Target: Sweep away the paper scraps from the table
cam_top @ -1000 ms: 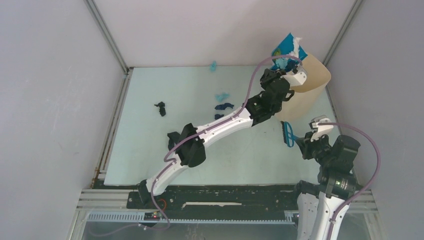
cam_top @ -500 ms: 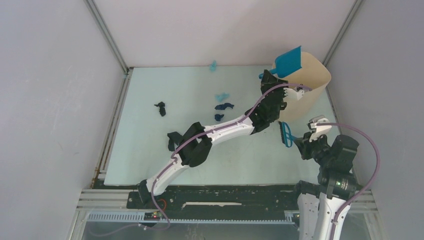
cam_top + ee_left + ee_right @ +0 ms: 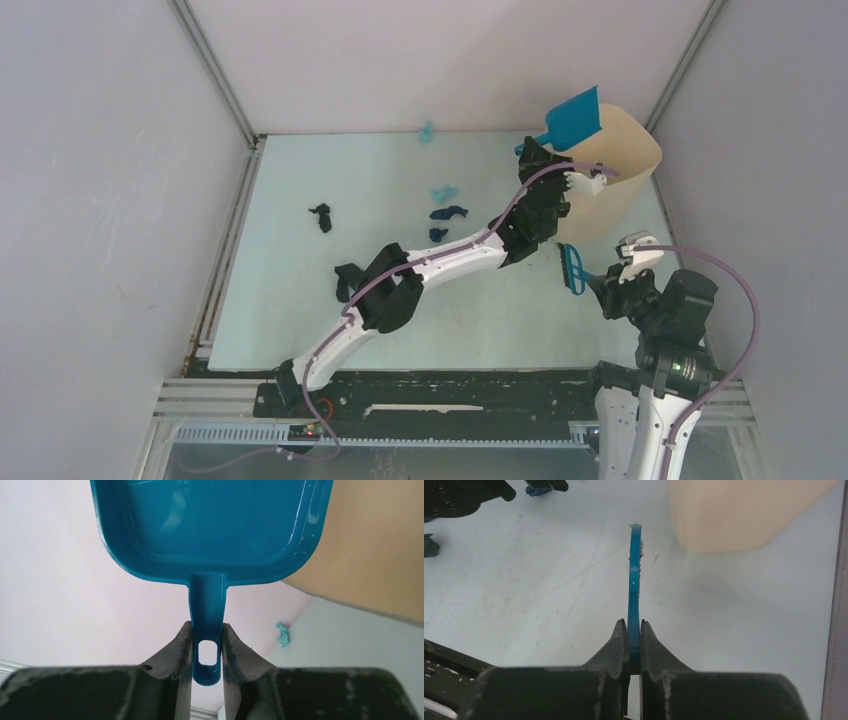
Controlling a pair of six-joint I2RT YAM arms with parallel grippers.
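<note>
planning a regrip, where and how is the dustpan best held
Grip the dustpan by its narrow handle, coming from the handle's end, jaws closing on its two narrow edges, as the left gripper does now. The tray is far wider than the handle.

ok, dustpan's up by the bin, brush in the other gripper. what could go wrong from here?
1. The left gripper pinches only the tip of the dustpan handle; the pan could swivel or slip on the way down.
2. That gripper is close beside the bin; pulling back might knock it.
3. The paper scraps lie scattered, one at the far edge of the table, likely hard to sweep with the brush.
</note>
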